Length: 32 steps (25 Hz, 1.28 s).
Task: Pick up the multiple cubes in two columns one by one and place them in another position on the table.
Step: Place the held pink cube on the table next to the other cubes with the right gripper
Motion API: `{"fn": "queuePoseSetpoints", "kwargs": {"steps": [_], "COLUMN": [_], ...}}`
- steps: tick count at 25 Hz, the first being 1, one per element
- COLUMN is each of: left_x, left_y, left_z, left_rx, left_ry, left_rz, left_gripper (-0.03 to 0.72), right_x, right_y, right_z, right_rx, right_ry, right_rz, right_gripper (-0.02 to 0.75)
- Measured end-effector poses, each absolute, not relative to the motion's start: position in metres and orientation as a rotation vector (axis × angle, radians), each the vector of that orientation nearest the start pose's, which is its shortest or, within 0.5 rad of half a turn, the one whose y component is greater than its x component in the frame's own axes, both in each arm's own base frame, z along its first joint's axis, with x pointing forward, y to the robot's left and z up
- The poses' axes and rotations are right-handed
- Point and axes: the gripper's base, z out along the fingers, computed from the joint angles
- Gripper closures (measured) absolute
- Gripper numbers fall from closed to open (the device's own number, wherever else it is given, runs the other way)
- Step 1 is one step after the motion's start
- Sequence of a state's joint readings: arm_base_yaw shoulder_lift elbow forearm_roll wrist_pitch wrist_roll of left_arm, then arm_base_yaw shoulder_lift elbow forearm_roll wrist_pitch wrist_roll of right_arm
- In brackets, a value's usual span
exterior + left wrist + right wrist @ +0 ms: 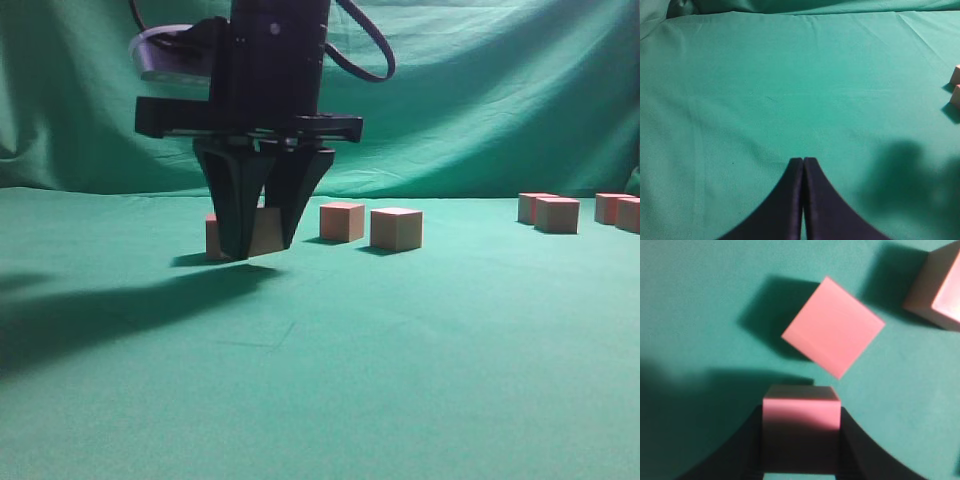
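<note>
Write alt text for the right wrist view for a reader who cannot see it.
Seen from above, the right gripper has its dark jaws closed on a pink cube at the bottom of the picture. A second cube, turned diagonally, lies just beyond it on the green table, and a third cube is cut off at the upper right.

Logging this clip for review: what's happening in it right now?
The right gripper has its jaws closed on one of the cubes, low over the green table beside a loose cube. Two more cubes sit to its right, and another cluster lies farther right. The left gripper is shut and holds nothing, away from the blocks.
</note>
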<state>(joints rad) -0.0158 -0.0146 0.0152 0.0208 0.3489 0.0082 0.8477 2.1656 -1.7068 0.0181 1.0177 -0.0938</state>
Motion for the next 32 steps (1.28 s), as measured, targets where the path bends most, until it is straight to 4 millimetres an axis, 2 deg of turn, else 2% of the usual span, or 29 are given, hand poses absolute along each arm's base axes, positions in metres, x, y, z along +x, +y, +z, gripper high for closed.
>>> {"fn": "queuePoseSetpoints", "kwargs": {"steps": [7,18,32], "left_x": [0.0528,0.0528,0.0528], "left_y": [-0.0002,-0.0002,-0.0002], "left_z": [0.1774,0.1774,0.1774], "left_rx": [0.035,0.035,0.035], "left_ry": [1.833,1.833,1.833], "left_rz": [0.015,0.015,0.015], "left_gripper": [0.688,0.688,0.688], "right_x": [0.2980,0.3004,0.2997], "right_y": [0.3369,0.3395,0.3387], "right_z": [0.1685,0.1692,0.1690], "right_rx": [-1.303,-1.193,-1.187], "right_ry": [2.681,2.692,2.709], "right_rz": [0.090,0.121,0.115], "right_gripper": [0.461,0.461,0.461]}}
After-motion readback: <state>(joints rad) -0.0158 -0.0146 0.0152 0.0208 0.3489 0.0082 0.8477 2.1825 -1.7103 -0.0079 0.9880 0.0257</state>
